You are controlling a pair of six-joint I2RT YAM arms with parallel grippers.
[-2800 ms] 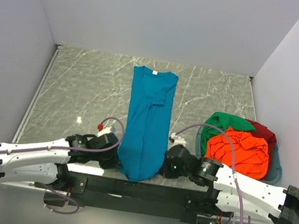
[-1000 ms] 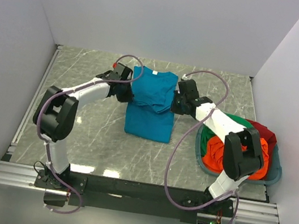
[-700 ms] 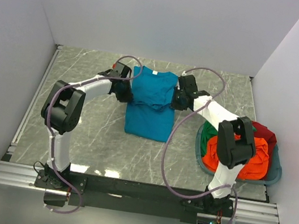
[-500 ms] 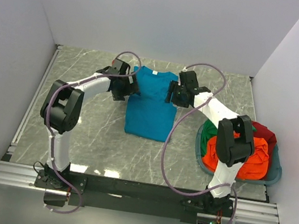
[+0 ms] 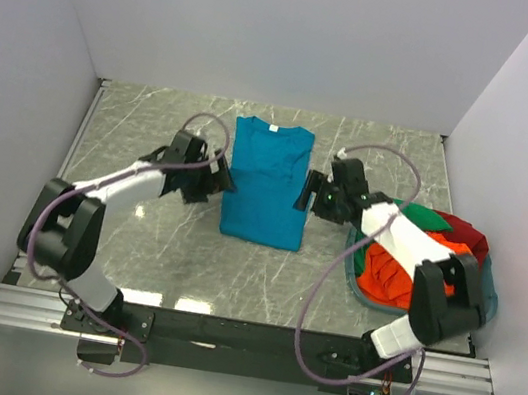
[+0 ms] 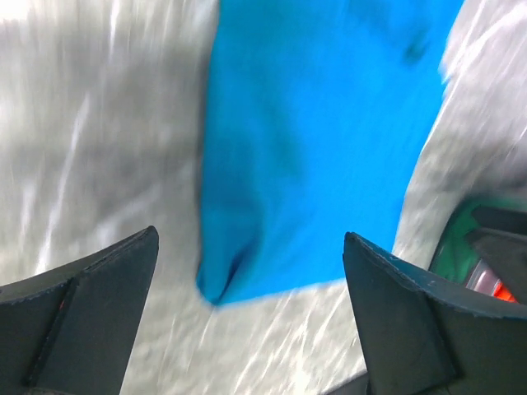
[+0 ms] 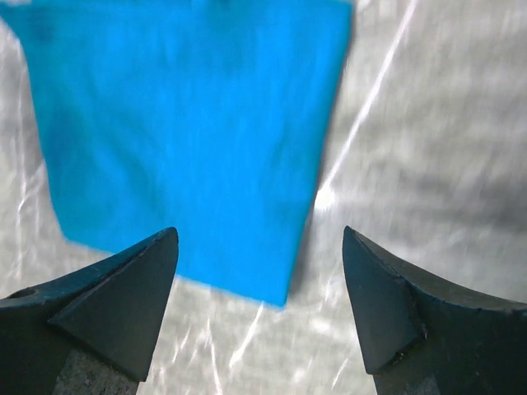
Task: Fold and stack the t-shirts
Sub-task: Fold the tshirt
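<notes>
Teal-blue t-shirt (image 5: 266,183) lies folded into a neat rectangle on the grey marbled desk (image 5: 144,127), collar end toward 12 o'clock and the folded edge toward 6 o'clock. At its 9 o'clock side the left tool (image 5: 221,182) hovers just beside the cloth, fingers wide apart and holding nothing. At its 3 o'clock side the right tool (image 5: 305,192) is likewise spread and empty, close to the shirt's edge. Both wrist views are blurred and show blue cloth between separated fingers. Toward 4 o'clock on the desk, a teal-grey basket (image 5: 490,301) holds a green t-shirt (image 5: 423,216), an orange-red t-shirt (image 5: 394,270) and a dark red t-shirt (image 5: 470,237), bundled together.
</notes>
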